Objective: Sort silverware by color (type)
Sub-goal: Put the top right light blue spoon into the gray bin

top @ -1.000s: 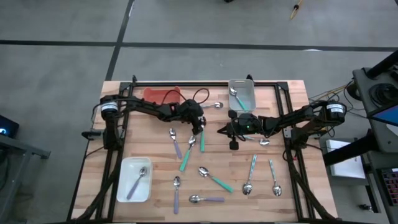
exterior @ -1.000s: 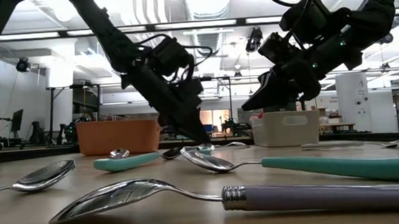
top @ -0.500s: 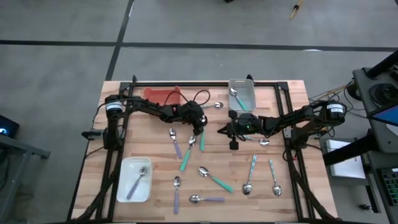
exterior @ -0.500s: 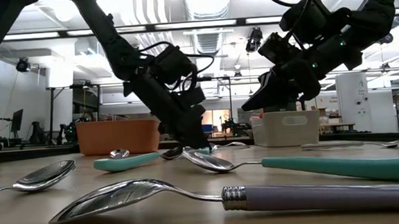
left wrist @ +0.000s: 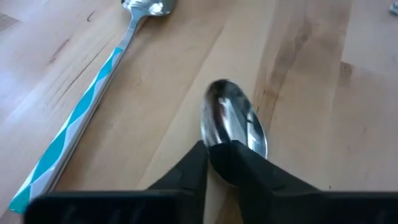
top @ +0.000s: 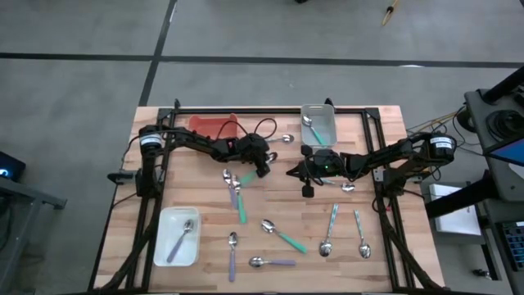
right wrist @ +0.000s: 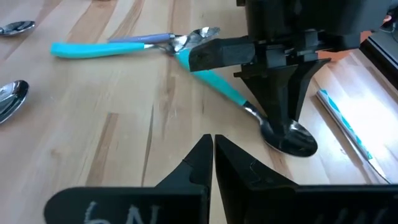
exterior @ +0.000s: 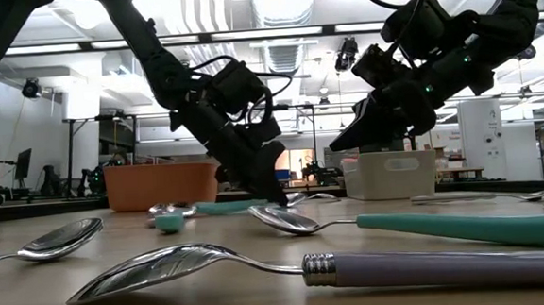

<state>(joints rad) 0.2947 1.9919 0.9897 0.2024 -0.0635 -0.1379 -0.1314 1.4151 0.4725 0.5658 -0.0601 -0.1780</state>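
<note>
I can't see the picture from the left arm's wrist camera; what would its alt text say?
The left claw has its two dark fingers closing on the bowl of a shiny spoon lying on the wooden table. Beside it lies a blue-and-white-handled spoon.

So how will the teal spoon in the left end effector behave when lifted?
Likely stiff: the teal spoon is straight, not yet lifted. Pinched at the bowl by the left end effector, it may pivot. Its polished neck looks slippery.
</note>
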